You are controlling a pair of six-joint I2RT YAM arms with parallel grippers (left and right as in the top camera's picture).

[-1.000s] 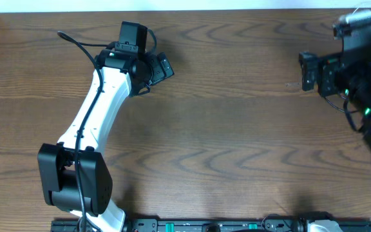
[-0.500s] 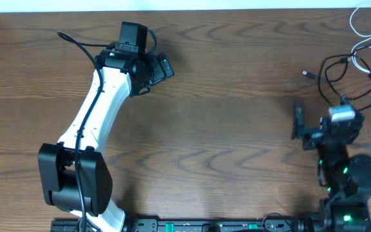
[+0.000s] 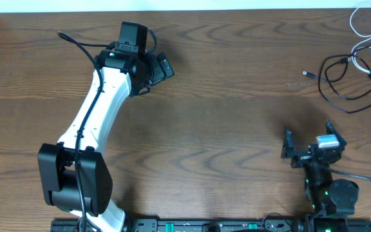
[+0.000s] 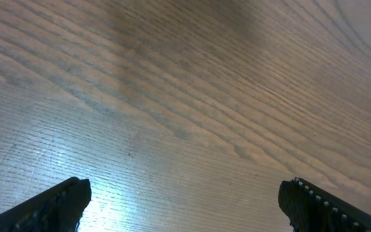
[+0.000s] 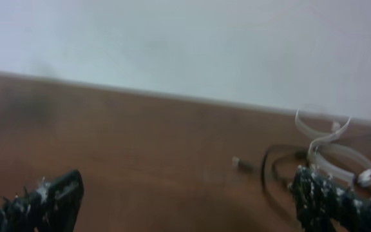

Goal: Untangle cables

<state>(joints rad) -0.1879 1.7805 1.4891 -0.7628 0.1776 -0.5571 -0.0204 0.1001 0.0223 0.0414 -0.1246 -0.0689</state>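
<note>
Open jaws, cables untouched
Left gripper (image 4: 187, 205) and right gripper (image 5: 189, 203) gape empty; black cable (image 3: 321, 80) and white cable (image 3: 366, 46) overlap well ahead of the right jaws, where pinching one free end looks wisest.

Overhead view of the brown wooden table (image 3: 237, 129). The short white cord (image 3: 366, 45) lay in the far right corner. The longer black cord (image 3: 348, 97) lay just near and left of it, the two crossing where their loops met, with one plug end of the black cord pointing left. The right gripper (image 3: 310, 138) stood near of both cords, well apart from them. The left gripper (image 3: 153, 77) stood left of centre, well apart from the cords, its white arm (image 3: 95, 116) running back to the near left.
</note>
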